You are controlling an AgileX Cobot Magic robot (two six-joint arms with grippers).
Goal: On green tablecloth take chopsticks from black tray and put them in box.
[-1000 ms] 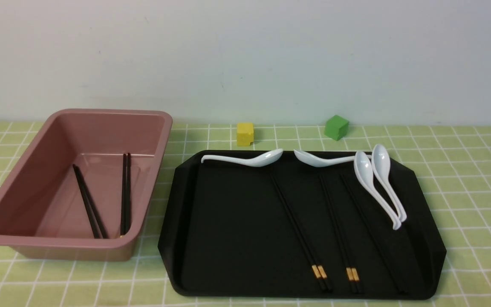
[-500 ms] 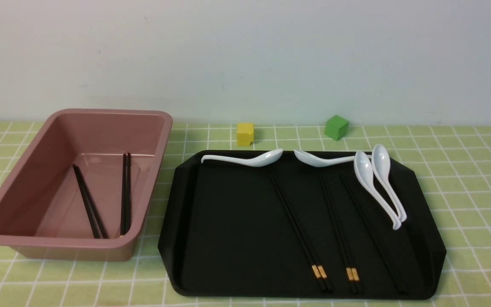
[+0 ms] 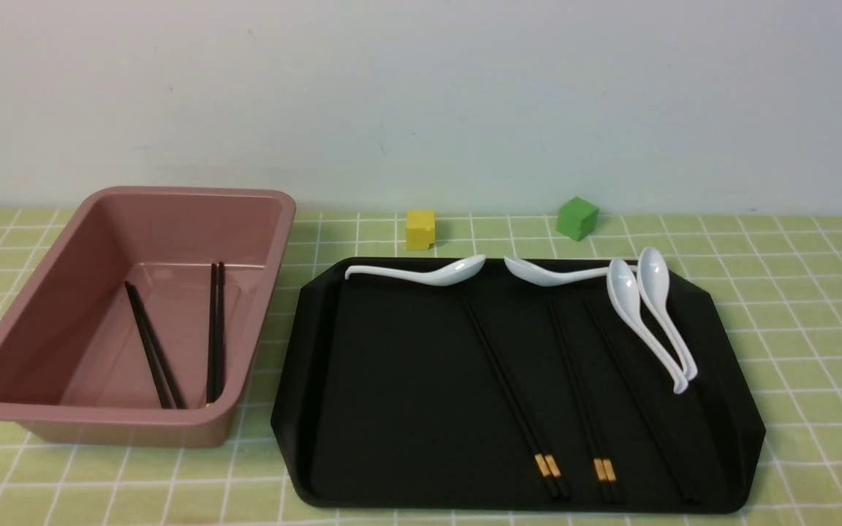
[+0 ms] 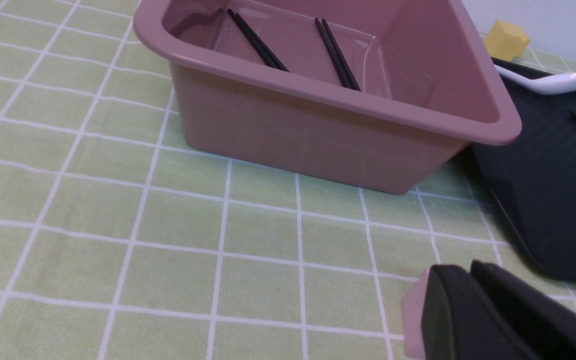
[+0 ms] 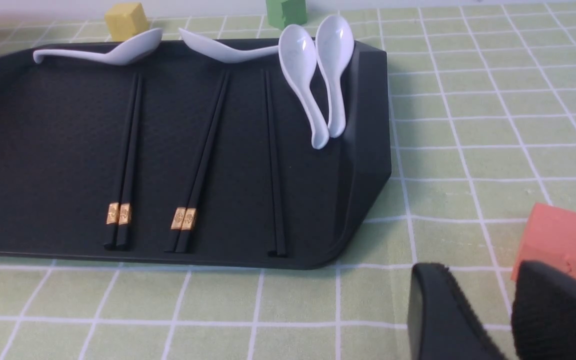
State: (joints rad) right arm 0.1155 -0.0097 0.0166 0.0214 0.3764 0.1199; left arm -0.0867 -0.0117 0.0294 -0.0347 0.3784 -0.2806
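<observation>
Three pairs of black chopsticks lie side by side on the black tray, right of centre on the green tablecloth. Two more pairs lie in the pink-brown box to the tray's left. Neither gripper shows in the front view. In the left wrist view my left gripper hangs low over the cloth near the box's front corner, fingers together, holding nothing. In the right wrist view my right gripper is open and empty over the cloth, just off the tray's near right corner.
Several white spoons lie along the tray's far edge and right side. A yellow cube and a green cube sit behind the tray. An orange cube sits on the cloth right beside my right gripper.
</observation>
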